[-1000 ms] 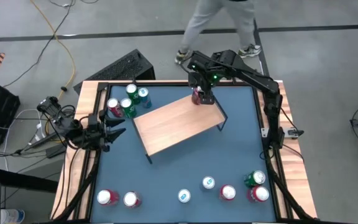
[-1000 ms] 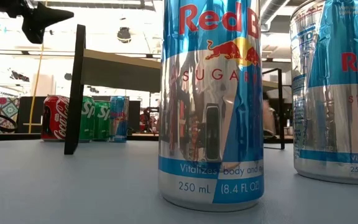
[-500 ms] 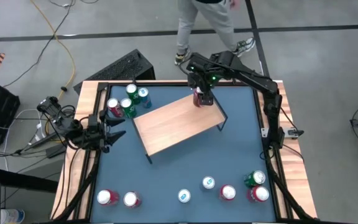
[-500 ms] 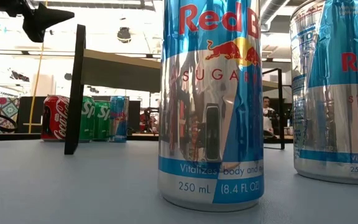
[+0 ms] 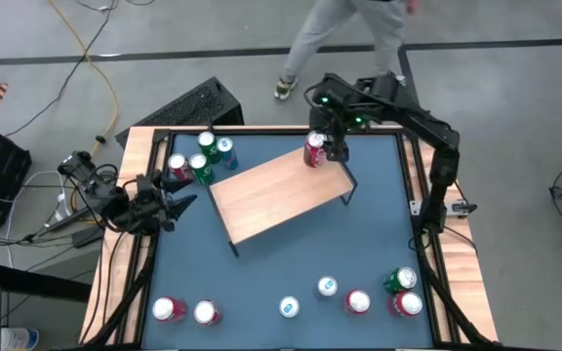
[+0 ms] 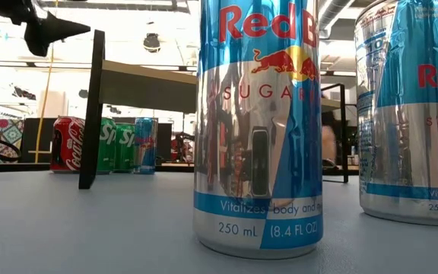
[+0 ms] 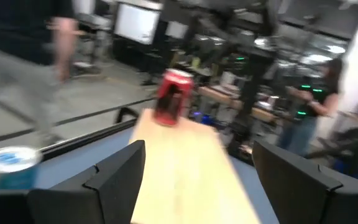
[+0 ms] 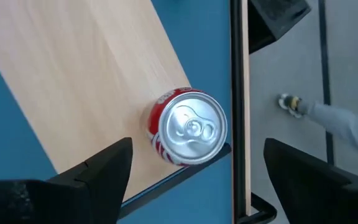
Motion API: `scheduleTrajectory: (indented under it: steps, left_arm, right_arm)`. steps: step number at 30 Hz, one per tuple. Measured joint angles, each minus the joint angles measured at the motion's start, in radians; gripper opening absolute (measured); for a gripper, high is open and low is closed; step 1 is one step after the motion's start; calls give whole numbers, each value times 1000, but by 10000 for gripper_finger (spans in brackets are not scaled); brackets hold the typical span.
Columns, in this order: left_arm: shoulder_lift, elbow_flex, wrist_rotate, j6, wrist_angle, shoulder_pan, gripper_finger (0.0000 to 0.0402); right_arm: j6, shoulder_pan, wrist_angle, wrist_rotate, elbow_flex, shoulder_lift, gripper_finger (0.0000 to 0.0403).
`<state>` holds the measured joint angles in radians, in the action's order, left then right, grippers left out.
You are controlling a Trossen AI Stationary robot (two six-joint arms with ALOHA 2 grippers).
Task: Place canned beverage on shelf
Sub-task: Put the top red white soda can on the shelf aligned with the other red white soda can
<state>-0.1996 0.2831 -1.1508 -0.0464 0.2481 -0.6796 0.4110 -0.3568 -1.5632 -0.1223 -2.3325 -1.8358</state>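
- The right end effector [image 5: 338, 148] is lifting clear of the red can [image 5: 314, 149], its fingers spread wide and released; a second ago it was closed around that can.
- The can is now standing upright and unheld just below it, at the shelf [image 5: 279, 195] corner.
- This placement is looking finished.
- The left end effector [image 5: 179, 205] is waiting, fingers parted and empty, at the desk [image 5: 291, 263] edge.

A robotics lab: monitors [image 7: 135, 22], equipment racks [image 7: 241, 56], floor cables [image 5: 96, 58] around the table [image 5: 130, 283].
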Motion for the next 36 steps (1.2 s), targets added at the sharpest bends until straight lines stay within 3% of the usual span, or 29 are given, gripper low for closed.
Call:
scheduleTrajectory:
  steps: [4,10,17,23,24,26,30,34,36]
  left_arm:
    - [-46,64,-193,22,-28,1,284]
    - [-180,217,-415,174,-29,1,284]
    - [-302,430,-421,386,-34,18,284]
    - [-324,564,-418,504,-31,0,284]
    - [-323,579,-399,508,-32,-16,284]
    - [-317,598,-247,503,-35,-59,284]
    - [-292,639,211,314,-239,-132,284]
    - [-313,662,159,86,-487,-128,284]
    - [-315,680,234,-79,-625,-116,284]
  right_arm:
    - [-5,20,1,0,0,43,345]
    - [-19,47,1,-9,0,87,345]
    - [-23,57,1,-10,0,123,345]
    - [-45,54,-7,-10,0,124,344]
    - [-45,53,-7,-9,0,124,344]
    - [-42,53,-7,-9,0,124,344]
    - [-39,54,-7,-9,0,124,344]
    - [-36,54,-7,-9,0,124,344]
    - [-37,54,-7,-8,0,124,344]
